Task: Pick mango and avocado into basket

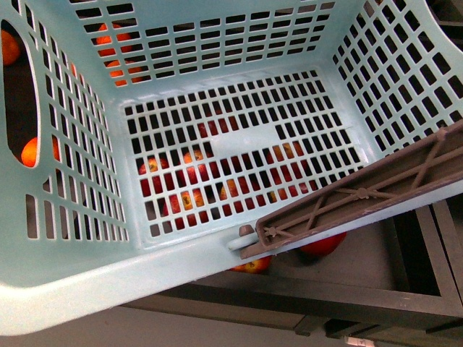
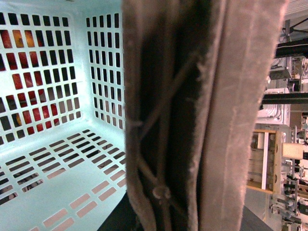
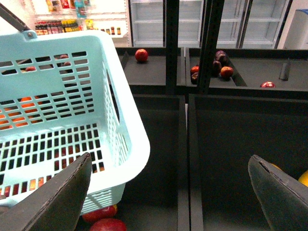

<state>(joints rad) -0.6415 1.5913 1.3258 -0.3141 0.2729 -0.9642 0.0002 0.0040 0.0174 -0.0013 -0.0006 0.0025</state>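
The light turquoise basket (image 1: 72,289) fills the front view, tilted and hanging above dark produce bins, with nothing inside it. Its brown handle (image 1: 362,195) crosses the lower right. That handle (image 2: 168,115) fills the left wrist view, and my left gripper is shut on it, its fingers hidden. My right gripper (image 3: 171,197) is open beside the basket (image 3: 134,139), over a dark bin, with nothing between its fingers (image 3: 62,202). A sliver of yellow-orange fruit (image 3: 303,178) shows past the other finger; I cannot tell whether it is the mango. The avocado is out of view.
Red apples (image 1: 322,246) lie under the basket and show through its slotted floor. Small orange fruits (image 1: 32,152) lie beyond its left wall. Dark bins (image 3: 231,139) with upright dividers (image 3: 182,144) hold more apples (image 3: 141,55) farther back. Glass-door fridges stand behind.
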